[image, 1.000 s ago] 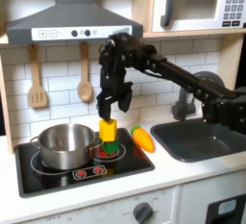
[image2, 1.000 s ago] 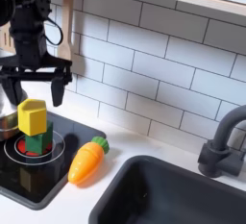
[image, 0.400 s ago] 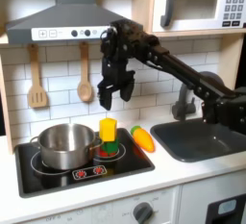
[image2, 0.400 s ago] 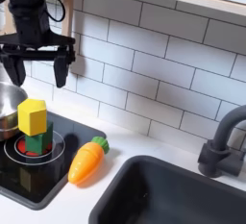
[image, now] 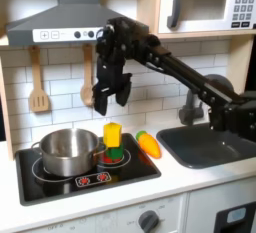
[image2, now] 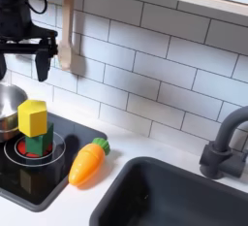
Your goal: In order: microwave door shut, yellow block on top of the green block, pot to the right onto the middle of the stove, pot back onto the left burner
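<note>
Blocks: boxy yellow block (image: 112,135) stacked on green block (image: 116,154), black stove (image: 60,184)
Pot (image: 68,150): shiny steel, round, on left burner
Gripper (image: 111,102): fingers (image2: 45,68) spread, released, above blocks
Microwave door (image: 200,5): closed

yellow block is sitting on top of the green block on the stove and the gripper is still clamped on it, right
Not quite. The yellow block does sit on the green block on the stove, but the gripper is not clamped on it: in the first exterior view it hangs open above the stack, clear of it.
</note>
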### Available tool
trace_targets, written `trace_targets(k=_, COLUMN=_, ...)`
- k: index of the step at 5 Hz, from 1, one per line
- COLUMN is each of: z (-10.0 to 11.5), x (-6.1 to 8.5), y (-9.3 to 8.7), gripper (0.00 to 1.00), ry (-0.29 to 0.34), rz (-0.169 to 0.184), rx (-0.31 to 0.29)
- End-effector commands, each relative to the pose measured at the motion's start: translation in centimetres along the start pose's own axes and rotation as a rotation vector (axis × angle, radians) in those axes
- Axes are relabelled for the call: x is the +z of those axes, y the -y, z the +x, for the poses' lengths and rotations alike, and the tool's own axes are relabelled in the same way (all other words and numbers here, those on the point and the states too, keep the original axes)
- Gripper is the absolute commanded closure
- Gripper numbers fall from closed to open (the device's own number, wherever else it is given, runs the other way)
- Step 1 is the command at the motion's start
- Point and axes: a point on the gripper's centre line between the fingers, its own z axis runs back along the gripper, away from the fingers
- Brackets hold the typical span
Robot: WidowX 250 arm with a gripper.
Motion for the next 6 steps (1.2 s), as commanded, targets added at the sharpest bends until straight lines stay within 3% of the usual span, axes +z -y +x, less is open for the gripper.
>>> trace_targets(k=1, z=0.2, x=0.1, y=-2.8, gripper=0.0, ry=0.034, rz=0.038, rx=0.011)
trace_targets(k=4, z=1.3, x=-1.3, y=-4.8, gripper=0.0, ry=0.05, rz=0.053, rx=0.071)
trace_targets(k=6, z=0.9, x=-3.7, y=-6.3, gripper=0.0, ry=-0.029, rz=0.069, rx=0.151)
